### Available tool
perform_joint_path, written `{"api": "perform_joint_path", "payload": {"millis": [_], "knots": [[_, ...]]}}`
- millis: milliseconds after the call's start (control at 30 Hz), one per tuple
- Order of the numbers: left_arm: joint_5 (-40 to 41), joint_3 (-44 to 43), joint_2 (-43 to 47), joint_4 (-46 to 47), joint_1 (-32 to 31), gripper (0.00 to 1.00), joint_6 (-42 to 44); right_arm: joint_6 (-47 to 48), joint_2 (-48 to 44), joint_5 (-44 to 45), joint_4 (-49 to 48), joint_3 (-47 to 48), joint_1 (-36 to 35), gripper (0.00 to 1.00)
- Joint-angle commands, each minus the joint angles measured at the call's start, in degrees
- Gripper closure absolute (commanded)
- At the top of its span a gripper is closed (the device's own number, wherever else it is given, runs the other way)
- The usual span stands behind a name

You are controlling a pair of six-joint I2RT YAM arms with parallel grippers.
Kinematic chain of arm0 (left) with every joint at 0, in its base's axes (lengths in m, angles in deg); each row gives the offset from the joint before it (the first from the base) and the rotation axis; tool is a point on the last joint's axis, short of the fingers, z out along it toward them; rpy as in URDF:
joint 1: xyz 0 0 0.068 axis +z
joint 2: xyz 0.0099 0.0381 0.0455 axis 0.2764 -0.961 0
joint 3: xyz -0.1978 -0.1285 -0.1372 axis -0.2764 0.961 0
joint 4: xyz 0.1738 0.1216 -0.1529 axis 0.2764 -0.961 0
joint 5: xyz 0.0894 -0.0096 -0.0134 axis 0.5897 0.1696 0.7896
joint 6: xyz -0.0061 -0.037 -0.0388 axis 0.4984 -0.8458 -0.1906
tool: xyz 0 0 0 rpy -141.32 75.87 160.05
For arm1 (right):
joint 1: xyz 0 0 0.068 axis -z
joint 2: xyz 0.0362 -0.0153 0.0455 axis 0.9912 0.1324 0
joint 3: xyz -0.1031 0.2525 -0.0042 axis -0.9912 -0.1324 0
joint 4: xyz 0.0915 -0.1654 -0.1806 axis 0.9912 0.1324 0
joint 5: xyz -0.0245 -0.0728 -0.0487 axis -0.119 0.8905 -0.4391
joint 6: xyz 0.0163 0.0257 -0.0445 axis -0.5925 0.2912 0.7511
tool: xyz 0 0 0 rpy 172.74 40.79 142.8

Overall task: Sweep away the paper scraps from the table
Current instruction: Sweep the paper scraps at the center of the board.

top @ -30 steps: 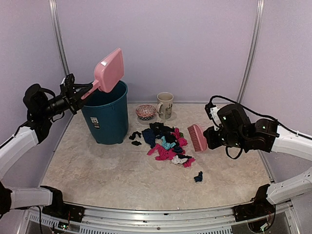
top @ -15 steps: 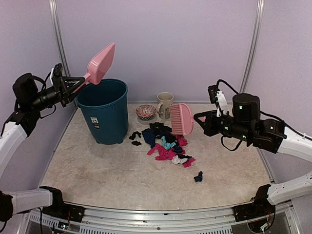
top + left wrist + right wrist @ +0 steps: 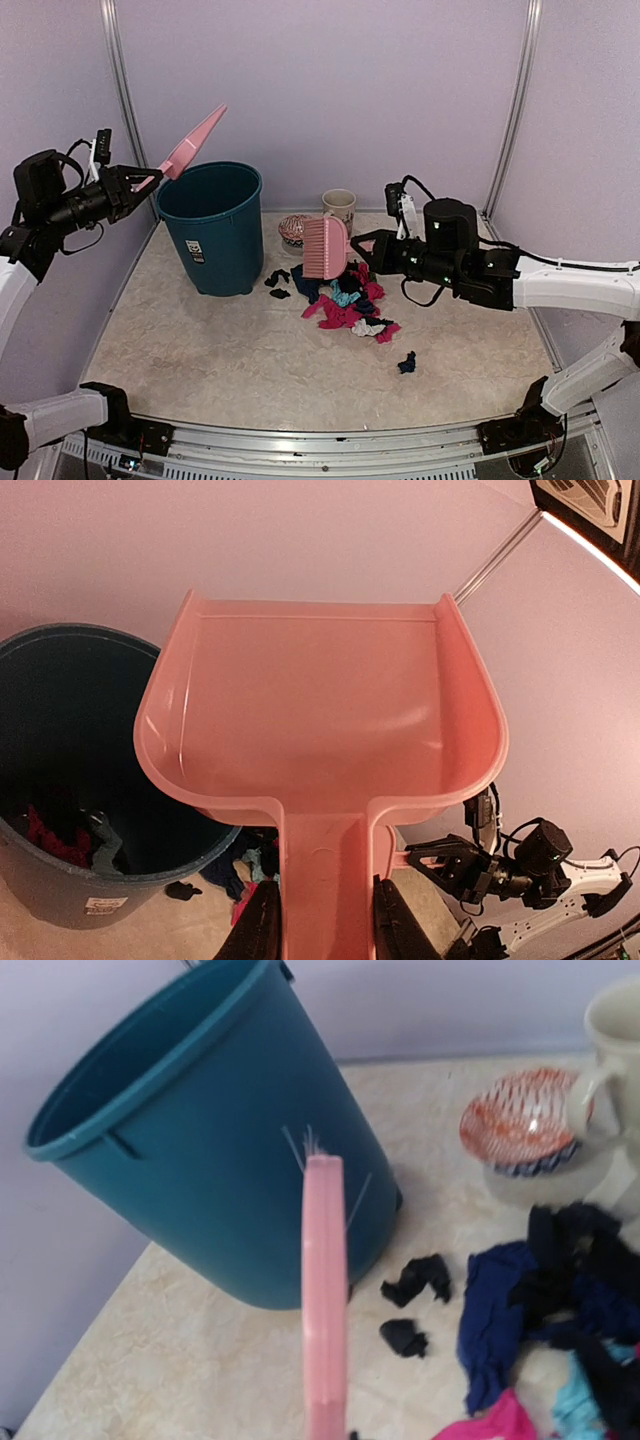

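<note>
Pincer on left is clamping dustpan by bin; pincer on right is clamping brush, scraps lying just below on tabletop.

Watching remotely, I can read no text in any view: the only marking, a white sticker low on the teal bin, is too small and blurred to make out.

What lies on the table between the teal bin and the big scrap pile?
Two small black scraps on bare table, clearest in the right wrist view.
</note>
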Motion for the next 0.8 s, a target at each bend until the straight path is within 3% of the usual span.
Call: {"api": "perform_joint_path", "payload": {"millis": [0,367,767], "knots": [[4.70,-0.49,2.25,-3.25,0.22,1.00,9.01,-6.05,5.67,-3.37,-7.84,2.96,0.46,1.00],[13.84,4.24,5.10,-2.60,-3.70,1.00,14.06,-13.66,21.43,-5.94,-11.89,10.83,0.42,1.00],[23.53,9.68,7.17,2.53,-13.52,1.00,18.32,-20.95,33.54,-3.63,-12.24,17.34,0.63,1.00]]}}
